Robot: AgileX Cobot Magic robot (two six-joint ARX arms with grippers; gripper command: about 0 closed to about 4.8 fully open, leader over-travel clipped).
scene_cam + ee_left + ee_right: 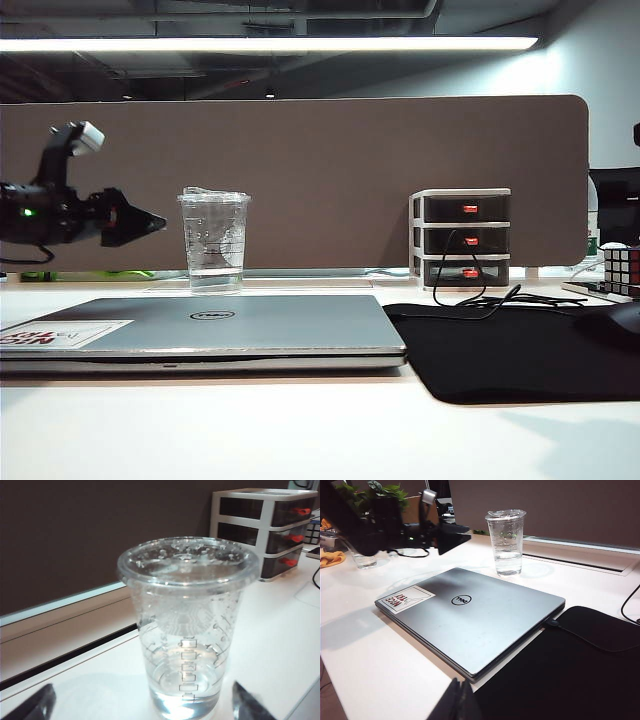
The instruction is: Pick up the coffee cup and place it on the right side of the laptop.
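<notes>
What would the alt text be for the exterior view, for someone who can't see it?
A lidded clear coffee cup stands on a white desk behind a closed silver laptop; the open left gripper hangs level beside it, apart. A black mouse mat lies right of the laptop.

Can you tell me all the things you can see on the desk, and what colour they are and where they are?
coffee cup: one, clear with a little clear liquid, standing behind the laptop toward its left.
laptop: one, silver-grey, closed, at the front left of the desk.
sticker: one, white and red, on the laptop's left corner.
mouse mat: one, black, right of the laptop.
drawer organizer: one, white and black with red handles, at the back right.
cable: one, black, running from the organizer onto the mat.
puzzle cube: one, multicoloured, far right.
partition: one, brown, behind the desk.
left gripper: one, black, open, in the air left of the cup.
right gripper: one, black, shut, near the laptop's front edge.
</notes>
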